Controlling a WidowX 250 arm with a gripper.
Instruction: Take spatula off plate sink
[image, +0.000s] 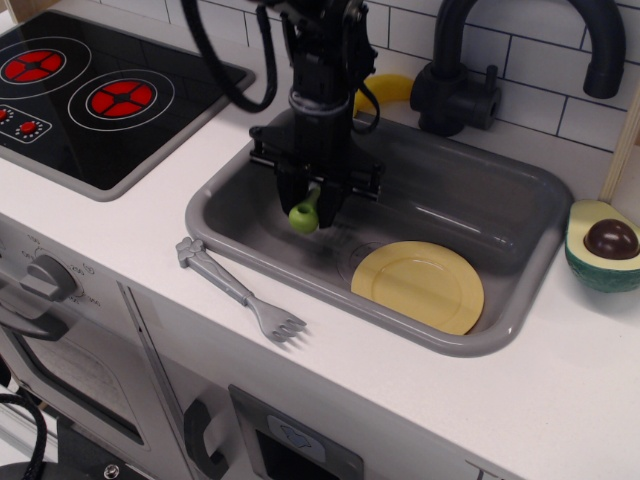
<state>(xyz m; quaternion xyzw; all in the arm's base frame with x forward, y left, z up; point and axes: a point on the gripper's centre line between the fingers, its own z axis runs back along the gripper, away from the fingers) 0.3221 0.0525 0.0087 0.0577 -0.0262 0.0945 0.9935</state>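
Note:
My gripper (312, 197) hangs over the left part of the grey sink (240, 215), fingers pointing down. It is shut on the spatula, whose lime-green handle (304, 215) pokes out below the fingers; the dark slotted head is hidden behind the gripper. The spatula is held in the air, clear of the sink floor. The pale-yellow plate (418, 284) lies flat in the front right part of the sink, to the right of the gripper, with nothing on it.
A grey toy fork (240, 290) lies on the white counter in front of the sink. A black faucet (520, 50) arches behind the sink, a yellow banana (385, 90) beside it. A half avocado (603, 243) sits right. The stove (90, 90) is left.

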